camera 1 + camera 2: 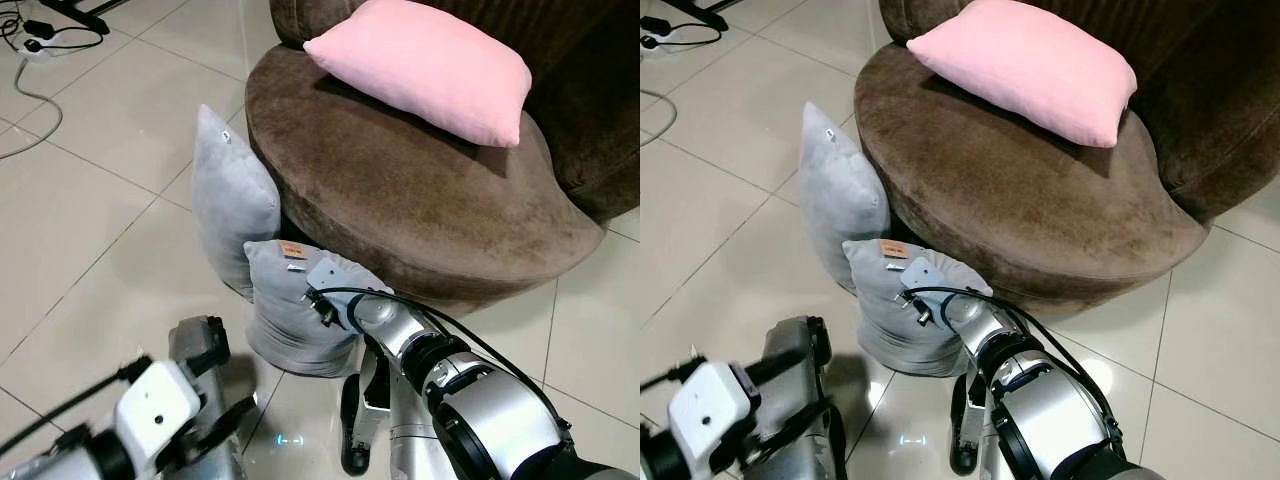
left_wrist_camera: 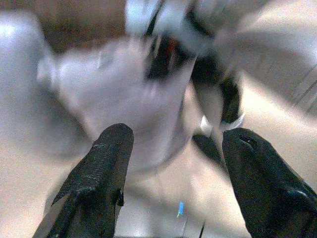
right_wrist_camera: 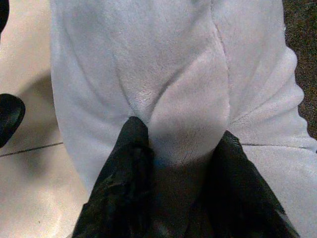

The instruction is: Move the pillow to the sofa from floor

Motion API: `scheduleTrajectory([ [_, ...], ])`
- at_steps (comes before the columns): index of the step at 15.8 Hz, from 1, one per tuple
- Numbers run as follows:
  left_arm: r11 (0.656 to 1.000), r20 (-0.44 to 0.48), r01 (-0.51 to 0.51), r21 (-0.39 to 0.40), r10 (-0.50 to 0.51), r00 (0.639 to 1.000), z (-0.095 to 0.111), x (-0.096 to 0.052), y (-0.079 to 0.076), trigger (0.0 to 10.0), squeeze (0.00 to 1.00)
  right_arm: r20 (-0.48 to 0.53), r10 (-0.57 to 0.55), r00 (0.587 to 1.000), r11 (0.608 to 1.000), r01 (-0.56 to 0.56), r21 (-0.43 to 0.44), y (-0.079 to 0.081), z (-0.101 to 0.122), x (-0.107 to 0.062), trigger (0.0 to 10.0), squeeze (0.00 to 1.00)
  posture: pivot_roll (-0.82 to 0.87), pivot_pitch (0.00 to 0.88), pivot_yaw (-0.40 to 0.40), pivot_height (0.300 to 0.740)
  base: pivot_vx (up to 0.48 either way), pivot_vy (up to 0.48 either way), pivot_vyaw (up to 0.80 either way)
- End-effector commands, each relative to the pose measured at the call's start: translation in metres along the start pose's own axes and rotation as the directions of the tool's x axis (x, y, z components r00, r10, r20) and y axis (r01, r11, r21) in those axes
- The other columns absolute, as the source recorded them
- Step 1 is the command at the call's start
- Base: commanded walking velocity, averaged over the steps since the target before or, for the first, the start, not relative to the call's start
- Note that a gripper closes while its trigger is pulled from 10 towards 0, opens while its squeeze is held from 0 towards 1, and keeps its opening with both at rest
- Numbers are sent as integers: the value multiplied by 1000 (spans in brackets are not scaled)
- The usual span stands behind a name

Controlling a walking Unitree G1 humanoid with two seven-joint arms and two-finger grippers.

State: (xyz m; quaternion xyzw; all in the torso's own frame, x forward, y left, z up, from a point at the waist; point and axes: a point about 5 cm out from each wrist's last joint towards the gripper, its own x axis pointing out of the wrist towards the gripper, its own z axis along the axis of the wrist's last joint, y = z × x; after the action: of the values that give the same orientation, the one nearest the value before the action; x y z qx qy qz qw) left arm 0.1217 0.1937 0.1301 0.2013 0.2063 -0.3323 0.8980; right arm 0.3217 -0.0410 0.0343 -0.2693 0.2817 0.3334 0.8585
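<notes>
Grey pillow [image 3: 173, 89] pinched (low) by right gripper [image 3: 181, 148].

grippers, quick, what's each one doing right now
Left gripper: jaws open, holding nothing, near the floor.
Right gripper: jaws closed on a fold of the grey pillow on the floor.

We see our left gripper [image 2: 173, 148] with its 2 black fingers [image 2: 101, 173] spread apart. Beyond them, blurred, a grey pillow [image 2: 124, 94] sits on pale floor [image 2: 163, 208].
</notes>
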Motion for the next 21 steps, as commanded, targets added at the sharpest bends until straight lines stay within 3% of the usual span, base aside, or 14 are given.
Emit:
scheduleTrajectory([
  [1, 1000, -114, -11, 15, 12, 993, -18, -4, -1, 10000, 0, -60, 33, 998, 999, -31, 34, 9, -19, 0, 0, 0, 298, 209, -74, 460, 0, 0, 0],
  [11, 996, -104, -81, 39, 85, 991, -23, 1, 7, 10000, 0, -29, 28, 999, 998, -26, 64, 3, -20, -1, 0, 0, 292, 181, -87, 460, 0, 0, 0],
  [16, 993, -86, -117, 18, 118, 989, -27, 7, 3, 10000, 0, 6, 29, 1000, 984, -29, 175, -5, -26, -4, 0, 0, 288, 117, -116, 460, 0, 0, 0],
  [19, 987, -61, -160, -25, 158, 986, -28, 11, -7, 10000, 0, 77, 1, 997, 962, -22, 271, -23, -20, -9, 0, 0, 277, 53, -147, 460, 0, 0, 0],
  [21, 944, -93, -324, -69, 317, 944, -38, 18, 1, 10000, 0, 226, -14, 974, 915, -78, 395, -48, -2, -19, 0, 0, 229, 0, -166, 460, 0, 0, 0],
])
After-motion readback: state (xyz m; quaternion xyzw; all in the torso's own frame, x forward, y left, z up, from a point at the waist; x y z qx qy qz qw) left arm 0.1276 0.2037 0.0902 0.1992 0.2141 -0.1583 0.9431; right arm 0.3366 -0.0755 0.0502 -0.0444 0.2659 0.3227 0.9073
